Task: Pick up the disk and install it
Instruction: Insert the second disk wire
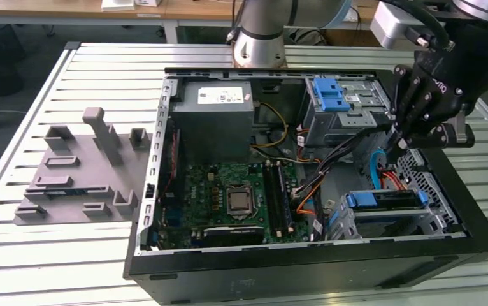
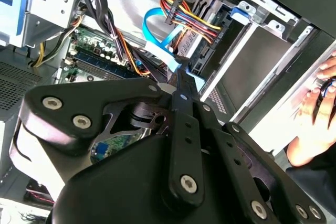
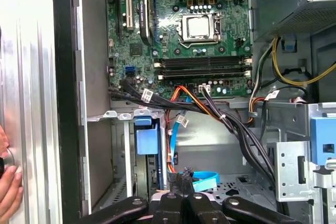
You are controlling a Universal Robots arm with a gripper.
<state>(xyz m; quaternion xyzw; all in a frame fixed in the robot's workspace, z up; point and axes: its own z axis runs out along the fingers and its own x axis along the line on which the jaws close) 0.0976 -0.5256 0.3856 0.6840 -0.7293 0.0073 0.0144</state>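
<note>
1. The arm [image 1: 261, 29] is the usual silver-grey tube style, with a round base section at the far side of the table.
2. There's a light grey box-shaped wrist block [image 1: 397, 25] with a black cable looping off it.
3. The gripper [image 1: 427, 105] is all black linkage bars, chunky and angular, with small pinkish lettering on one side.
4. In the second wrist view the gripper links [image 2: 181, 145] show shiny silver screw heads at the pivots.
</note>
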